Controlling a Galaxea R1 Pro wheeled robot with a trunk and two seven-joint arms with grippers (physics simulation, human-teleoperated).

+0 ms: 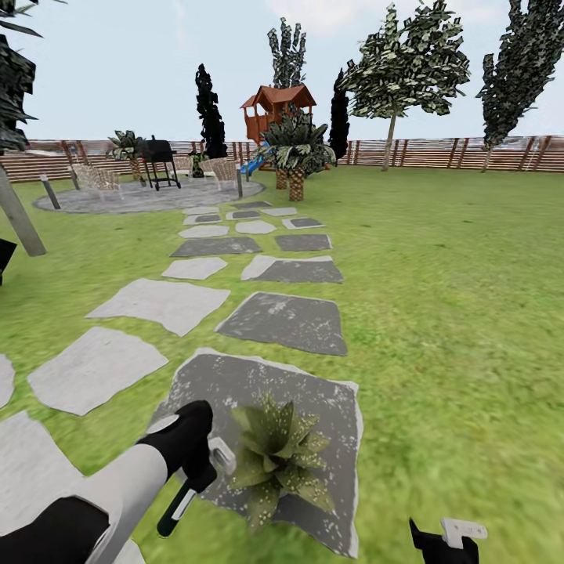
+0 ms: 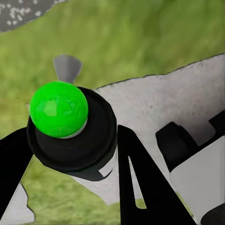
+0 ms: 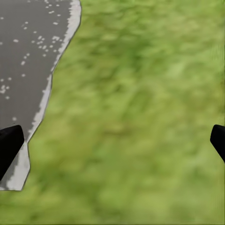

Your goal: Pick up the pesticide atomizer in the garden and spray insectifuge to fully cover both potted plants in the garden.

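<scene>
Occlusions and cut-offs, head and wrist views

Right gripper (image 1: 446, 540) cropped by bottom edge; pesticide atomizer (image 1: 176, 505) body mostly hidden behind left gripper (image 1: 205, 462); potted plant (image 1: 276, 460) pot concealed beneath its leaves.

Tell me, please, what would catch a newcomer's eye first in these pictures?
Probably the potted plant on a grey stone slab close ahead, with the left claw beside it holding the pesticide atomizer, green-capped. Beyond, stepping stones run up the lawn toward a red playhouse by the fence.

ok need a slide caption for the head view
Left gripper holding the pesticide atomizer beside a potted plant on a grey stone slab in the garden.
</scene>
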